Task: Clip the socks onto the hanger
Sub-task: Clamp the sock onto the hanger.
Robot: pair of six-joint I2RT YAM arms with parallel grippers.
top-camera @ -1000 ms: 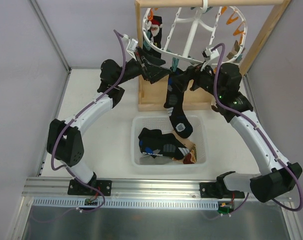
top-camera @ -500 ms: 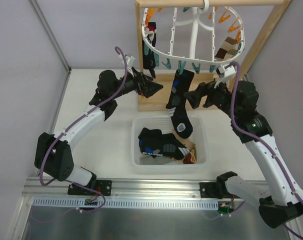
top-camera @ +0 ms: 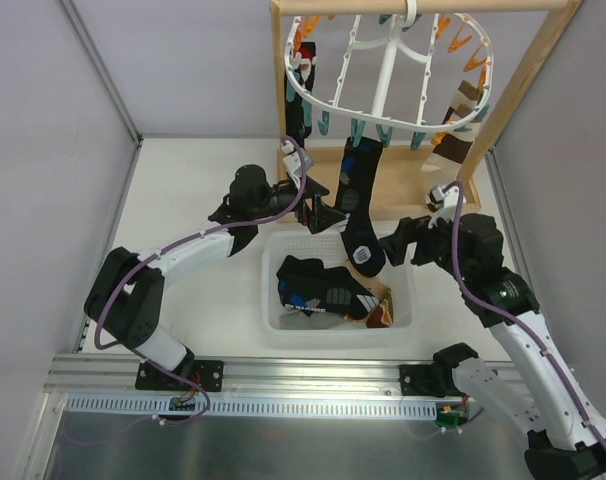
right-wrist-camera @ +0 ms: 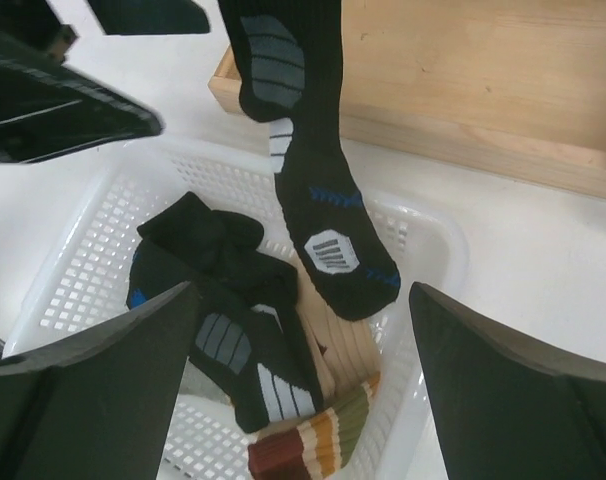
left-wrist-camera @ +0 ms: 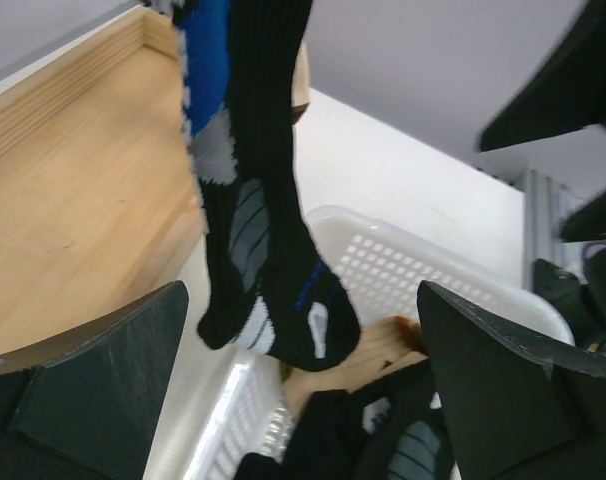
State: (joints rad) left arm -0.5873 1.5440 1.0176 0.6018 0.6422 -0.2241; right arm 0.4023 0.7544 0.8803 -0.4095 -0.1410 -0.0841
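The white oval hanger [top-camera: 383, 70] hangs from the wooden frame's top bar. A black sock with blue and white marks [top-camera: 358, 205] dangles from one of its clips, toe just over the basket, and shows in both wrist views [left-wrist-camera: 248, 200] [right-wrist-camera: 303, 170]. A dark patterned sock [top-camera: 301, 100] hangs at the left of the ring and a brown striped one [top-camera: 461, 105] at the right. More socks lie in the basket: black ones [right-wrist-camera: 233, 290], a tan one [right-wrist-camera: 338, 340], a striped one [right-wrist-camera: 313, 440]. My left gripper [top-camera: 328, 208] [left-wrist-camera: 303, 390] is open and empty left of the hanging sock. My right gripper [top-camera: 403, 243] [right-wrist-camera: 303, 380] is open and empty to its right.
The white mesh basket [top-camera: 267, 290] stands at the table's middle, under both grippers. The wooden stand's base [top-camera: 413, 190] and its right post [top-camera: 523, 80] lie just behind. Grey walls close in the left and right sides.
Both arms have come down and back from the hanger ring to the basket. The right gripper's jaws have widened. The black sock stays hanging from its clip.
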